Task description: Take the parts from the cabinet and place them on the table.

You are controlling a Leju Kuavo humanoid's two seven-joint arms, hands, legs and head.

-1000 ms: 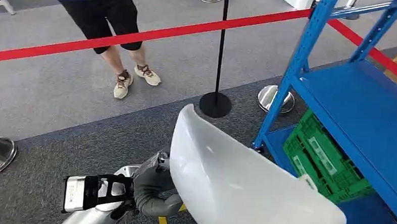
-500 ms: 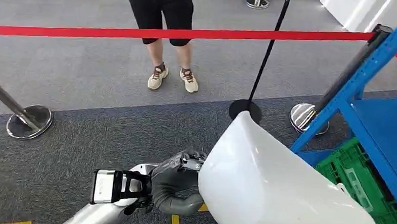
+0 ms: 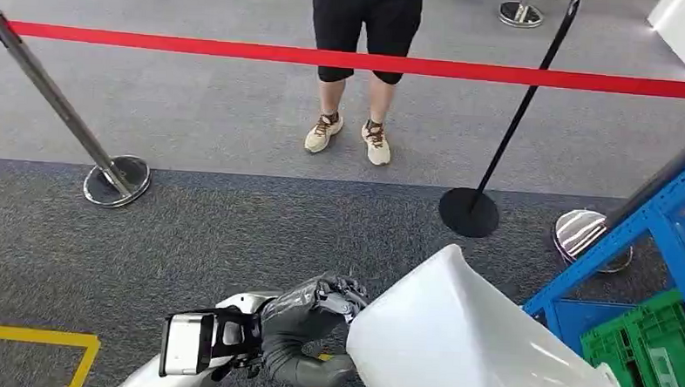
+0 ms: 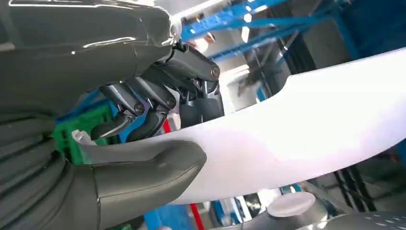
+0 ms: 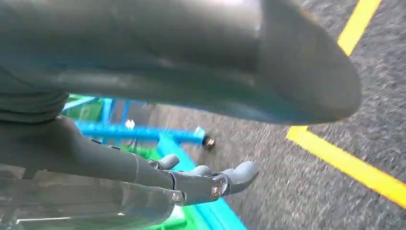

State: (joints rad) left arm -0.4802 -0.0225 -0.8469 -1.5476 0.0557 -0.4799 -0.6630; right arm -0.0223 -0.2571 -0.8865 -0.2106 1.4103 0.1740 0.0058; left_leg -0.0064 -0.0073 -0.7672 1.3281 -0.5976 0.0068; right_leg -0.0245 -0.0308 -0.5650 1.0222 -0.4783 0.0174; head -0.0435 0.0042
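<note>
Left hand (image 3: pixel 312 319) is clamped on the near edge of the white curved part (image 3: pixel 463 347), thumb under the rim and dark fingers (image 4: pixel 143 103) hooked over it; the part is held off the floor in front of the body, just left of the blue cabinet (image 3: pixel 643 233) with the green crate (image 3: pixel 651 342) on its lower shelf. Right hand (image 5: pixel 191 179) holds nothing, fingers spread and loosely extended over grey carpet beside a yellow floor line (image 5: pixel 344 158). Person (image 3: pixel 358 63) stands behind the red barrier belt (image 3: pixel 197 46), well apart from the part.
</note>
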